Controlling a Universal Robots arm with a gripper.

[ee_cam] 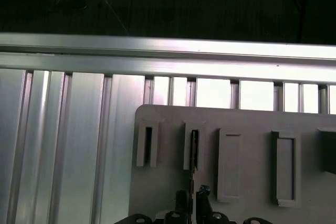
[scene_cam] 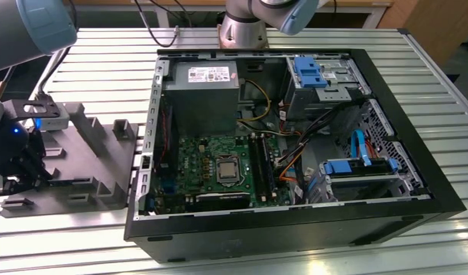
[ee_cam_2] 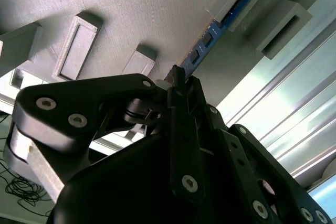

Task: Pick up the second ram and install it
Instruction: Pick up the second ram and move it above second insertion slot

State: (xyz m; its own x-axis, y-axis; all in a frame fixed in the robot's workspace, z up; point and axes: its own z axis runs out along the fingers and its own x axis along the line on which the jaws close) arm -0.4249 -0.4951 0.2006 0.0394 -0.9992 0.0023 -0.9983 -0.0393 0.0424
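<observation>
The second ram (ee_cam_2: 210,38) is a slim blue stick with dark chips, standing on edge in a slot of the grey holder (ee_cam_2: 131,9). In the first wrist view the ram (ee_cam: 194,150) shows edge-on as a thin dark line in its slot. My gripper (ee_cam_2: 176,77) is at the stick's near end, with its black fingers (ee_cam: 202,191) shut on either side of it. In the exterior view the gripper (scene_cam: 8,180) hangs over the holder (scene_cam: 89,166) at the exterior view's left, apart from the open computer case (scene_cam: 295,229).
Inside the case lie the green motherboard (scene_cam: 211,166) with dark memory slots (scene_cam: 263,166), a grey power supply (scene_cam: 203,86), loose cables and blue drive-bay clips (scene_cam: 310,71). The holder has several raised blocks and slots. Everything rests on a slatted aluminium table (scene_cam: 96,63).
</observation>
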